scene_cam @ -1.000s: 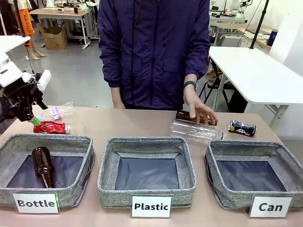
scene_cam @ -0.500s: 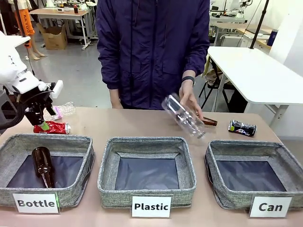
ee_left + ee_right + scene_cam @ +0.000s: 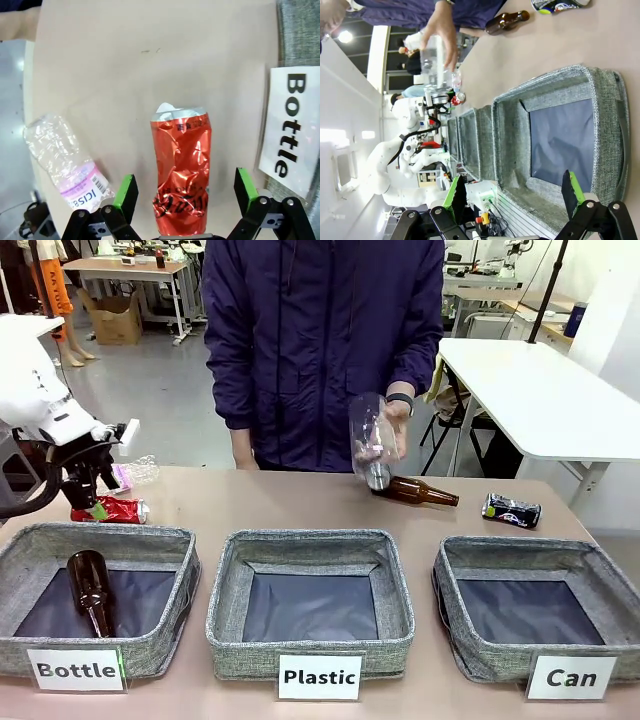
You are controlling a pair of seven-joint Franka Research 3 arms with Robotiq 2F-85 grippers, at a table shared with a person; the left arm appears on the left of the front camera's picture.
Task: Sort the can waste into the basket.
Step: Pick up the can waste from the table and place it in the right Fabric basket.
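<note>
Over the crumpled red can (image 3: 181, 165), the left pincer (image 3: 186, 189) gapes wide; the right pincer (image 3: 512, 190) gapes by the grey fabric basket (image 3: 606, 100).

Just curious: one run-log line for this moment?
left pincer: open, over red can | right pincer: open, near Can basket | dark can: untouched

The left arm (image 3: 30, 400) was recorded entering from the left side, with the wrist bent so that the left pincer (image 3: 97, 504) was pointed downward. Its jaws were held wide apart, and nothing was clamped between the green pads (image 3: 126, 192). The right pincer (image 3: 514, 190) was likewise held fully open, with its fingers spread.
</note>
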